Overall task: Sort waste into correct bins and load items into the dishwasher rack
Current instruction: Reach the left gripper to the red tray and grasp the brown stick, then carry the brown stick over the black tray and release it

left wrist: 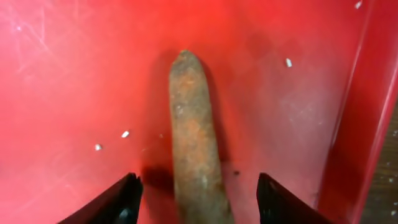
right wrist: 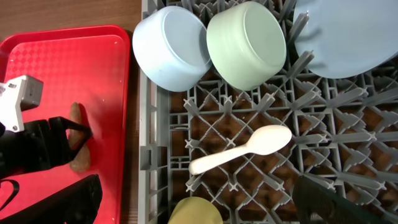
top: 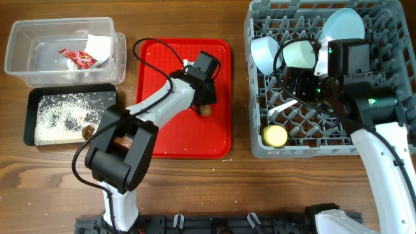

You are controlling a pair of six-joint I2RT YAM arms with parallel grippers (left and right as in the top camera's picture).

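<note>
The brown carrot-shaped stick [left wrist: 196, 143] lies on the red serving tray [top: 156, 123]. My left gripper [left wrist: 198, 182] is open, one finger on each side of the stick's near end, and it also shows in the overhead view [top: 207, 99]. My right gripper [right wrist: 199, 200] is open and empty above the grey dishwasher rack [top: 260, 146]. In the rack are the blue plate [right wrist: 348, 37], the blue-white bowl [right wrist: 168, 46], the mint bowl [right wrist: 245, 43], the white spoon [right wrist: 242, 149] and the yellow cup [right wrist: 194, 213]. The clear tub [top: 19, 65] holds the red wrapper [top: 79, 58] and the napkin [top: 101, 45].
The black tray [top: 32, 120] at the left holds rice grains [top: 65, 114] and a small brown lump [top: 87, 131]. A few rice grains [left wrist: 124, 134] lie on the red tray. The red tray's raised rim [left wrist: 360, 112] is just right of the stick.
</note>
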